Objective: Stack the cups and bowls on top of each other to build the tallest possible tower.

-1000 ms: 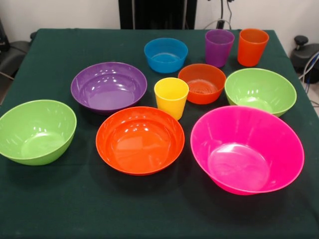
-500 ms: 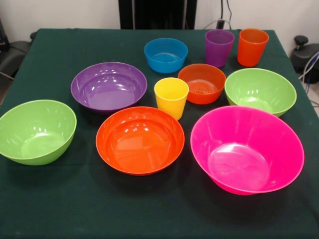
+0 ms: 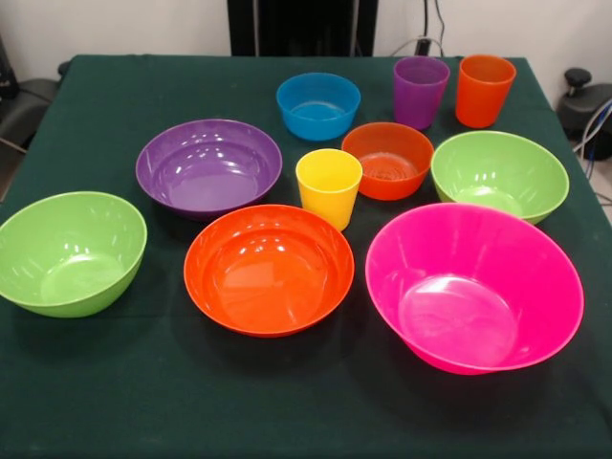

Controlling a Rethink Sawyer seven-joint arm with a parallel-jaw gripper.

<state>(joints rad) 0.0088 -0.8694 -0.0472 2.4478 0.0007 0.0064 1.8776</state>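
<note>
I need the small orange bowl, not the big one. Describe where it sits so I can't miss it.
Start at the huge pink bowl at the front right of the green table. Just behind it, between the yellow cup and a green bowl, sits the small orange bowl, far smaller than the large orange bowl.

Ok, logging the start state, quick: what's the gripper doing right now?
Gripper: not in view, so its state cannot be told. Nothing is lifted; every cup and bowl sits on the table.

Spread separately over dark green cloth surface (image 3: pixel 115 382): seven glossy plastic bowls, including huge pink bowl (image 3: pixel 473 287), and three tapered plastic tumblers, including yellow tumbler (image 3: pixel 328 187); nothing stacked.
</note>
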